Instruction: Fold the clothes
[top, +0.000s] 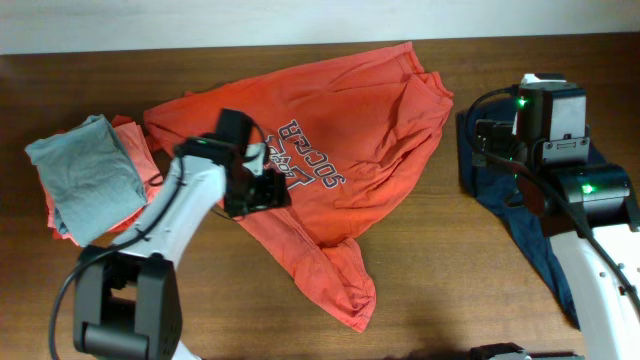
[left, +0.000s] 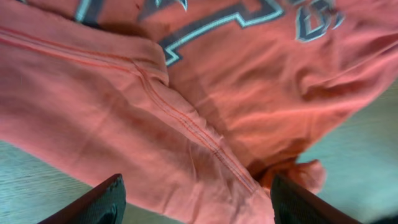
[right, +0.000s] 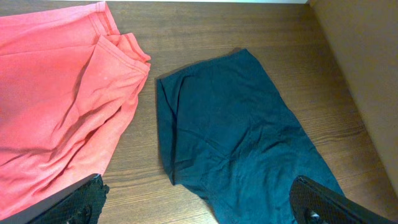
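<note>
The orange-red T-shirt (top: 330, 150) lies crumpled and spread across the middle of the table, with its varsity lettering (top: 305, 165) facing up. My left gripper (top: 258, 190) hovers low over the shirt's left part, just beside the lettering. In the left wrist view its fingers (left: 196, 208) are wide open, with a seamed fold of the shirt (left: 186, 124) between and below them. My right gripper (top: 487, 140) is open at the right, above the table beside the shirt's edge (right: 56, 106). Its fingers (right: 205, 208) hold nothing.
A dark navy garment (top: 520, 215) lies under the right arm and also shows in the right wrist view (right: 236, 137). A small grey folded shirt (top: 85, 175) rests at the left on another orange-red cloth (top: 50, 215). A pale wall borders the table's far edge.
</note>
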